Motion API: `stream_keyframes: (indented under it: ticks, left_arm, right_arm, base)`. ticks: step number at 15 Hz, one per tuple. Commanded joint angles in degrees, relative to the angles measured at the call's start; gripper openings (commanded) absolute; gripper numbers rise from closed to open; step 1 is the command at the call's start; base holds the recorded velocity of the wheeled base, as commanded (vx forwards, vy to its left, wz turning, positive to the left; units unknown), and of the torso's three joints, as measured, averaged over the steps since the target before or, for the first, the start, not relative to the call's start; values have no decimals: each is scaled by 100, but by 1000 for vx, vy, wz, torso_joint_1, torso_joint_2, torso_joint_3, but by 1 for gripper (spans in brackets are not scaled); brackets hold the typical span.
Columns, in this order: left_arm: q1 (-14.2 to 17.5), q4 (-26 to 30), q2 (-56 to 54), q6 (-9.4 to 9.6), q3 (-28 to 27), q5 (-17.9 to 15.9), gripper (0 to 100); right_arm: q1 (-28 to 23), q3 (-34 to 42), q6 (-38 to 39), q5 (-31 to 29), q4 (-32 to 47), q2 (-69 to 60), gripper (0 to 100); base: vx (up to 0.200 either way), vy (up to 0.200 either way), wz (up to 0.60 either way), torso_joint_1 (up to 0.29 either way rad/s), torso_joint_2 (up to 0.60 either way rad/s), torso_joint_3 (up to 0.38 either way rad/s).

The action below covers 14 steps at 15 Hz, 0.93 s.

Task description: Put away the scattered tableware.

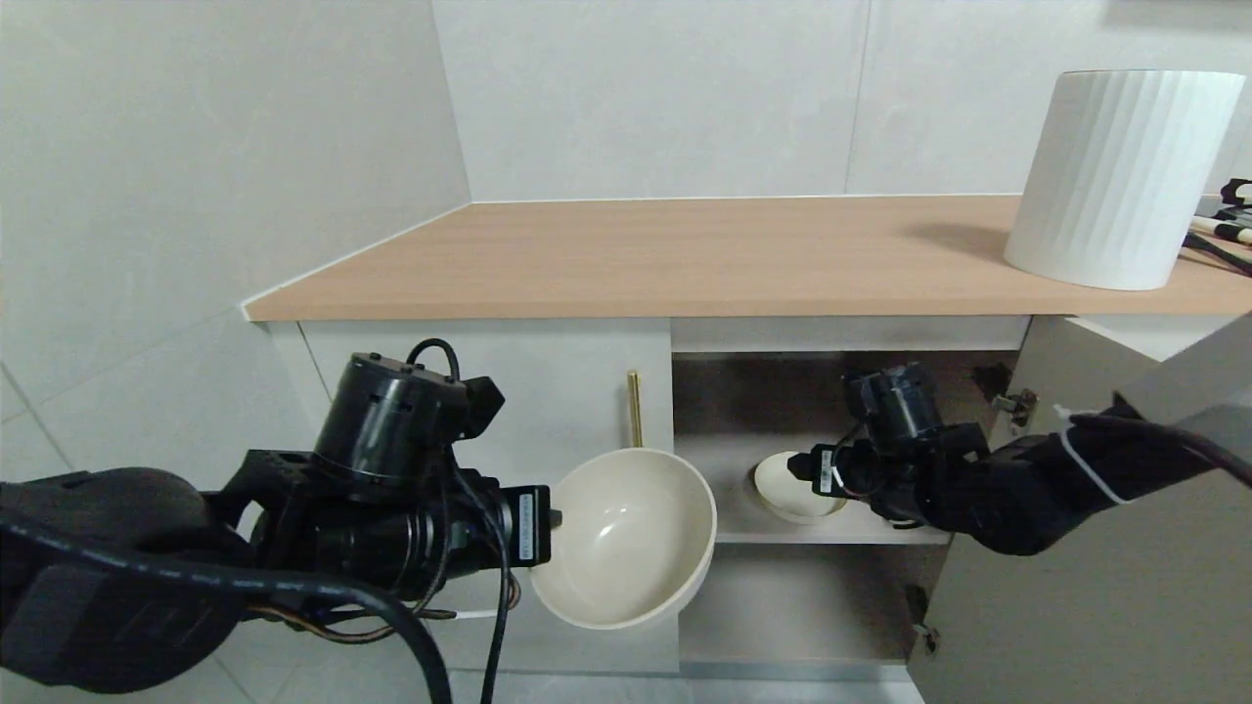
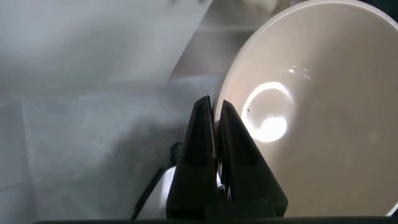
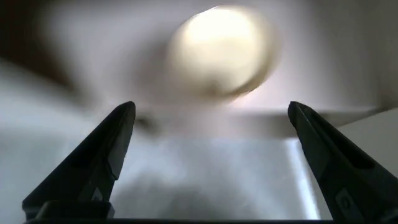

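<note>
Left tool (image 1: 556, 513) is clenched on the rim of a large cream bowl (image 1: 626, 538), holding it tilted beside the open cabinet (image 1: 763, 391), ready, I judge, for shelving. Right tool (image 3: 211, 115), spread wide, has a smaller bowl (image 3: 221, 50) just ahead on the cabinet's shelf (image 1: 724, 489).

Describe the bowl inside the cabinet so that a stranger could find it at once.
Below the wooden countertop, the open cabinet has a white shelf. The small bowl sits on that shelf. Unlike the larger bowl pinched by the left gripper outside, it is smaller and nothing holds it.
</note>
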Motion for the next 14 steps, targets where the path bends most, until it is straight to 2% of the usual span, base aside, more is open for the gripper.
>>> stream_keyframes:
  ticks: [1,2,5,7,11,14]
  left_arm:
    - [-302,-8,569,52,-4,300,0]
    - [-452,1,736,87,-4,344,0]
    - [-557,1,780,228,22,371,0]
    - [-619,1,789,237,31,432,0]
    - [-724,1,762,237,31,590,0]
    - [-786,1,701,237,22,661,0]
  right_arm:
    - [480,279,17,622,717,-1496,100]
    - [779,288,34,1000,1253,-1988,100]
    - [1210,297,201,1299,1658,-2366,100]
    - [1473,297,201,1492,1956,-2401,100]
    - [1851,297,192,1484,2159,-1926,100]
    - [1948,297,201,1440,2159,-1540,100]
  base:
    - [0,0,0,0,0,0]
    - [0,0,0,0,0,0]
    - [0,0,0,0,0,0]
    - [0,0,0,0,0,0]
    - [0,0,0,0,0,0]
    - [0,0,0,0,0,0]
